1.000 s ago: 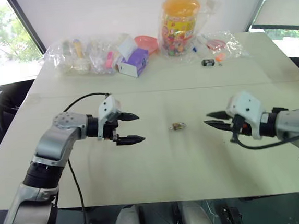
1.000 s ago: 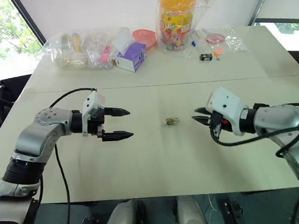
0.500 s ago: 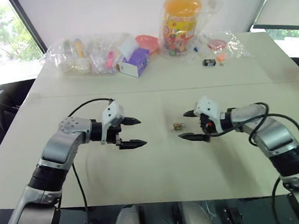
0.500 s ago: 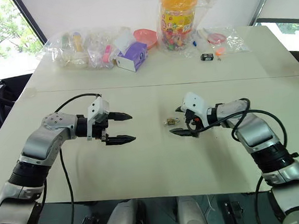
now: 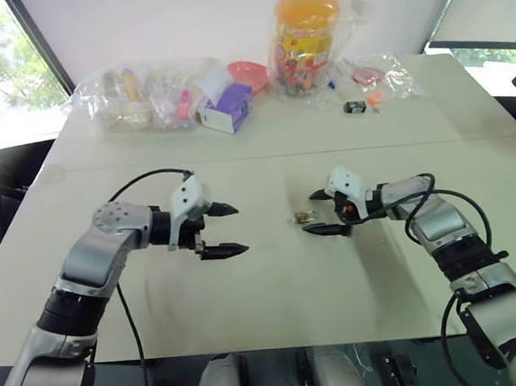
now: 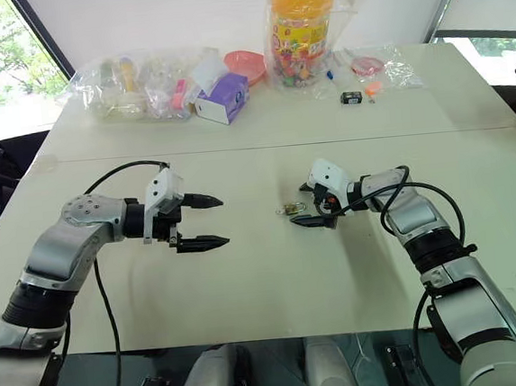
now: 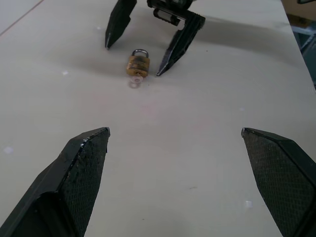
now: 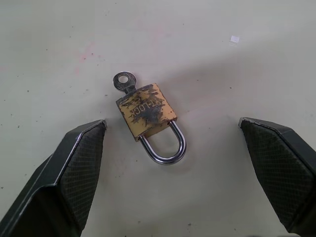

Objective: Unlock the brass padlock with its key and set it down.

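- We see the brass padlock point(image 8: 148, 116) flat on the worktop point(image 5: 276, 291), key point(image 8: 123, 81) inserted.
- Our right pincer point(image 5: 317, 213) is released, straddling it untouched.
- Our left pincer point(image 5: 223, 228) is released, well apart.

— How do my arms look?

— My left gripper point(image 5: 221, 230) hangs over the table with its wrist turned inward, pointing to the right, its fingers spread wide apart.

— And the right?

— My right gripper point(image 5: 318, 213) points left toward the other, angled down low over the table, elbow bent, fingers point(image 8: 74, 173) spread just as wide.
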Controlling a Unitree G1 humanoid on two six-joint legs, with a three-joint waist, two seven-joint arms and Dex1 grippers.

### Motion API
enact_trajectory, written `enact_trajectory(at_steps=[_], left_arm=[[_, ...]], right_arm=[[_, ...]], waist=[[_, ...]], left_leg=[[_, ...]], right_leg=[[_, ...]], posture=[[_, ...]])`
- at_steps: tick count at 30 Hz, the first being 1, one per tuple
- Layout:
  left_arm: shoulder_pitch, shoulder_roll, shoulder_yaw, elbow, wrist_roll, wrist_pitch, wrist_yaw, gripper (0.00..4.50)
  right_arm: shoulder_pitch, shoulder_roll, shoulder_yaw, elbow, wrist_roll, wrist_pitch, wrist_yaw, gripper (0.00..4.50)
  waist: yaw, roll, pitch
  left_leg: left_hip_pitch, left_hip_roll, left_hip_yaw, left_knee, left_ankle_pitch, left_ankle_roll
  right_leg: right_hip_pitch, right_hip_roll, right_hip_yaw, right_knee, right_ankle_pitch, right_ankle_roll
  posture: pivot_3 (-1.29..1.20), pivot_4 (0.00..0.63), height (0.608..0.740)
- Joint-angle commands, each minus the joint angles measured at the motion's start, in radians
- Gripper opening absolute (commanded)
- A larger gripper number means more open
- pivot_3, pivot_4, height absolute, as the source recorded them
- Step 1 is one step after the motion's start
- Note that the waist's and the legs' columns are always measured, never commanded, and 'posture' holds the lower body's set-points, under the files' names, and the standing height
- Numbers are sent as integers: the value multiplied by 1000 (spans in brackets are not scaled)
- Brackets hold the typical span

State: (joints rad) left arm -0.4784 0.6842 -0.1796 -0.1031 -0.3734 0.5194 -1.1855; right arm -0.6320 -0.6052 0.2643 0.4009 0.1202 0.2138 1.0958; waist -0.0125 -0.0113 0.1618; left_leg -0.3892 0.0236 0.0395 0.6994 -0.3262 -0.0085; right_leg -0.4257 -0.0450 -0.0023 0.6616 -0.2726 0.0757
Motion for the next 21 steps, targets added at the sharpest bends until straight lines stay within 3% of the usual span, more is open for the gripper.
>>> enact_trajectory(at_steps=[1, 4, 7, 11, 12, 17, 21], left_arm=[[2, 20, 31, -43, -8, 1, 10, 4500], [1, 26, 36, -47, -15, 7, 15, 4500], [1, 27, 35, -46, -16, 5, 19, 4500], [2, 26, 33, -48, -17, 4, 23, 4500], [2, 26, 33, -47, -17, 4, 23, 4500], [-8, 17, 28, -32, -17, 0, 25, 4500], [-22, 0, 49, -10, -52, 44, 35, 4500]], right_arm=[[-2, 16, 11, 25, -34, -27, 9, 4450], [1, 24, 18, 28, -46, -39, 14, 4450], [-1, 33, 18, 33, -52, -43, 21, 3114], [-7, 45, 18, 55, -63, -45, 30, 983], [-9, 48, 18, 60, -64, -45, 31, 652], [5, 35, 26, 50, -96, -57, 14, 669], [60, -11, 1, -106, -172, -151, -94, 669]], waist=[[-1, 0, 0], [-2, 0, 0], [-4, 0, 0], [-4, 0, 0], [-3, 0, 0], [-3, 0, 0], [0, 0, 0]], left_leg=[[0, 0, 0, 0, 0, 0], [0, 1, 0, 0, 0, 0], [1, 1, 0, 0, 0, 0], [1, 1, 1, 0, 0, -1], [1, 1, 1, 0, 0, -1], [2, 1, 1, 0, 0, -1], [2, 1, 1, 0, 0, -1]], right_leg=[[0, 0, 0, 0, 0, 0], [0, 0, 0, 0, 0, 0], [0, 0, 0, 0, 0, 0], [0, 0, 0, 1, 0, 0], [0, 0, 0, 1, 0, 0], [1, 0, 0, 2, 0, 0], [1, -1, 0, 2, 0, 0]], posture=[[0, 150, 740], [0, 150, 740], [0, 150, 740], [0, 150, 740], [0, 150, 740], [0, 150, 740], [0, 150, 740]])
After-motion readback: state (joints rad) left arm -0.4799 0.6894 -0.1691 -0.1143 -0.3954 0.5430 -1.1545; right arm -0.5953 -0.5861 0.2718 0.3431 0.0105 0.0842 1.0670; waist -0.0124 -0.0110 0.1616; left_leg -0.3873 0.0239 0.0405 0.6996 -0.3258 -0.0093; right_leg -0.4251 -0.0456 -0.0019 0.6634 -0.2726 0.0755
